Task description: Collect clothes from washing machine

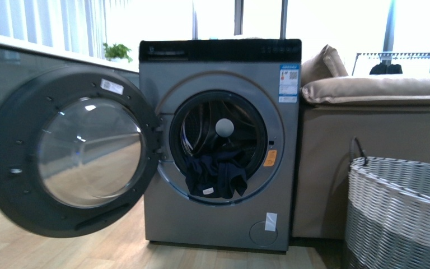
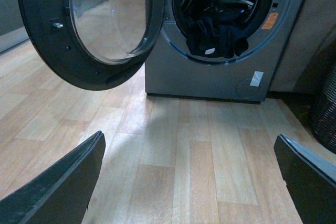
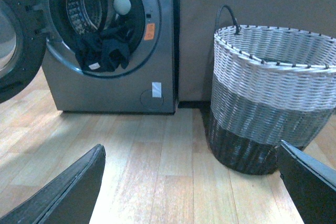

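The grey washing machine (image 1: 218, 224) stands ahead with its round glass door (image 1: 70, 151) swung wide open to the left. Dark navy clothes (image 1: 215, 176) with a small white label hang over the lip of the drum's mouth. They also show in the left wrist view (image 2: 218, 38) and the right wrist view (image 3: 102, 53). A grey ball (image 1: 224, 127) sits in the drum above them. My left gripper (image 2: 191, 182) is open and empty, low over the wooden floor, well short of the machine. My right gripper (image 3: 191, 182) is open and empty too, near the basket.
A grey-and-white woven basket (image 1: 400, 210) with a dark handle stands on the floor at the right, also in the right wrist view (image 3: 268, 98). A beige sofa (image 1: 369, 134) stands right beside the machine. The open door juts out over the floor (image 2: 199, 145).
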### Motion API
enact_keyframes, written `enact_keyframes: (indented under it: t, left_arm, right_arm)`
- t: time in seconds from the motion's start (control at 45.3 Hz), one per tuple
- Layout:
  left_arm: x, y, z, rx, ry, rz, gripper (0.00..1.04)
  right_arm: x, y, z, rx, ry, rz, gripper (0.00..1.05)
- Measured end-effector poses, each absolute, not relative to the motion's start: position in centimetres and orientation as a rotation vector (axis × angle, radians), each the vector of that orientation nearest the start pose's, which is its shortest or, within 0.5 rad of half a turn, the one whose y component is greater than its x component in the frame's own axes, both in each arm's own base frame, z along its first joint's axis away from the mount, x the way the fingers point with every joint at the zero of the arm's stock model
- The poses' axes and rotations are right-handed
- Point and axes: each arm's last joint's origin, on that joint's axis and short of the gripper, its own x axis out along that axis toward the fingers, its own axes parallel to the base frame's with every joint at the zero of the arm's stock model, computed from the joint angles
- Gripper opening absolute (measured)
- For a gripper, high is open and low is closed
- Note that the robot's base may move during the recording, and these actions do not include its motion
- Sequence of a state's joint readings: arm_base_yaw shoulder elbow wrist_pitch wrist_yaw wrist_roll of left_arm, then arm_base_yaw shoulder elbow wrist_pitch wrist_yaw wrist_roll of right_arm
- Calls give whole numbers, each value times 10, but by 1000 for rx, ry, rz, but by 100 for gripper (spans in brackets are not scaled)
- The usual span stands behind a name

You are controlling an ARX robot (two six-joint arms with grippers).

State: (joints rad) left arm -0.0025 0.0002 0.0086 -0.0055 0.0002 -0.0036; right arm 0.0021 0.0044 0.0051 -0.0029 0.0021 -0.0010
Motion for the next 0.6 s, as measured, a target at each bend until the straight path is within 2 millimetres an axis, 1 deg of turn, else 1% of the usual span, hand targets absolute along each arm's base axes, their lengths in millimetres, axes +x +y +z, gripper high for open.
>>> enact_keyframes:
  t: [0.596]
  left_arm:
    - [97, 0, 166, -4, -2, -3, 98]
  right_arm:
    - [98, 0, 165, -1, 2, 1, 97]
